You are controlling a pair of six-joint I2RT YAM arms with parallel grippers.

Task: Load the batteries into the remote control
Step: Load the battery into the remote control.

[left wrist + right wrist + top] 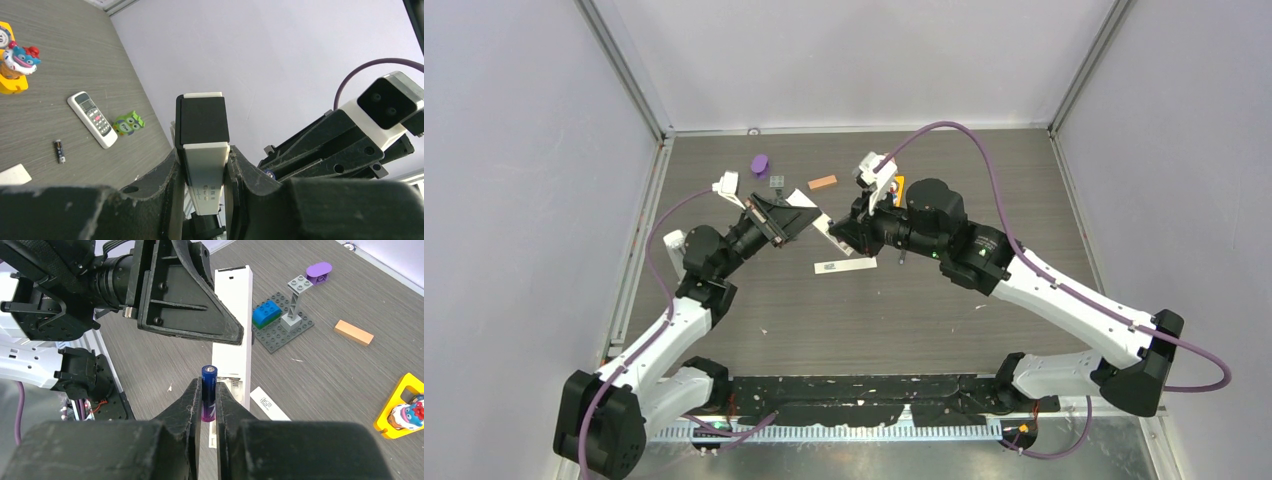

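Observation:
My left gripper (202, 160) is shut on a white remote (205, 172) and holds it above the table, its black end pointing up. In the top view this gripper (789, 222) and the remote (824, 230) are at table centre. My right gripper (206, 390) is shut on a blue-purple battery (208, 385), held upright right beside the remote's (232, 325) open battery bay. A dark battery (59, 150) lies on the table. The other batteries are out of view.
The white battery cover (269, 404) lies on the table under the remote. A second remote (92, 119) and an owl toy (128, 123) lie further off. A Lego plate (282, 325), an orange block (353, 332), a purple piece (319, 270) and a yellow toy (402, 412) stand at the back.

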